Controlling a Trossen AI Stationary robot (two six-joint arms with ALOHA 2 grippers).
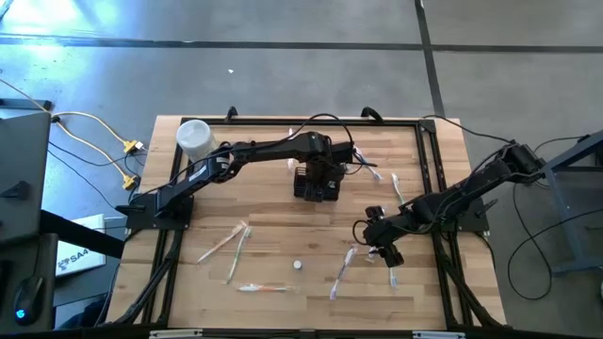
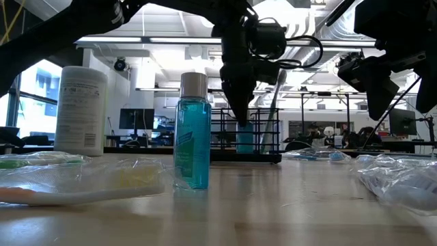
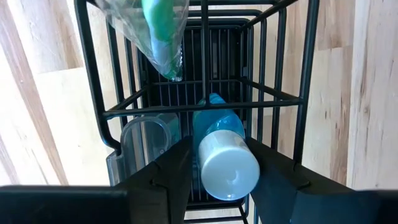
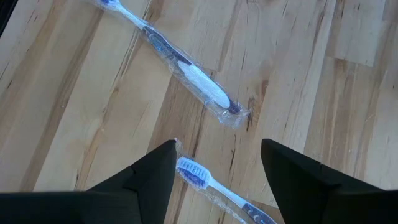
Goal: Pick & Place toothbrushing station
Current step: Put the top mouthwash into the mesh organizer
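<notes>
Black wire caddy [image 3: 205,93]. Inside it: blue bottle [image 3: 217,149] with white cap, green item in clear wrap [image 3: 158,37], clear plastic container [image 3: 146,140]. Teal-blue bottle [image 2: 192,133] with grey cap, white label print. White cylinder container [image 2: 81,111], dark label text. Toothbrushes: white-blue, clear-wrapped [image 4: 180,65]; blue-white bristles [image 4: 193,171]. Light wood-grain table [image 4: 311,81]. Dark arms.

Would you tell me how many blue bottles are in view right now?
2. One blue bottle is in the black caddy, held by the left claw. The other blue bottle stands on the table, apart from the caddy. More may be hidden.
</notes>
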